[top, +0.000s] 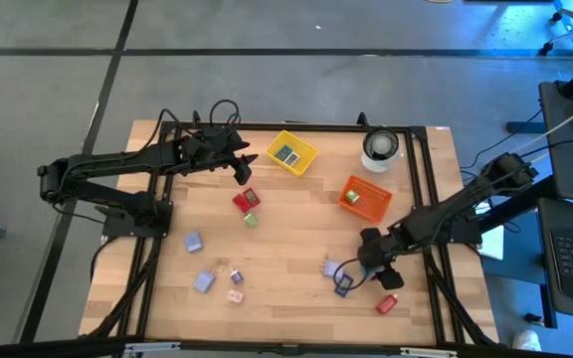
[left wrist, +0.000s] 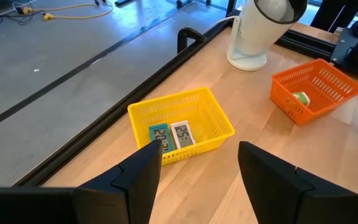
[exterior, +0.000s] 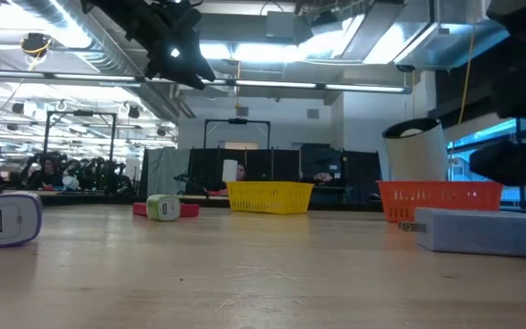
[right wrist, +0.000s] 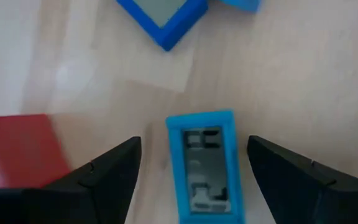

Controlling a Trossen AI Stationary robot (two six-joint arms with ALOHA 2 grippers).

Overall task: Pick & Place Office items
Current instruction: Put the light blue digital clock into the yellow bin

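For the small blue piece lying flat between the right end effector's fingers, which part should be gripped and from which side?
Grip the small blue piece across its two long edges, coming straight down from above. It lies flat on the table, long and narrow, and the right end effector, open, already has one finger on each side of it.

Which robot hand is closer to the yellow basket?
The left. The left gripper hangs just beside the yellow basket, open. The right gripper is far across the table, low over a blue piece.

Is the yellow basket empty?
No, the left wrist view shows two small pieces lying side by side inside the yellow basket: a teal piece and a white piece.
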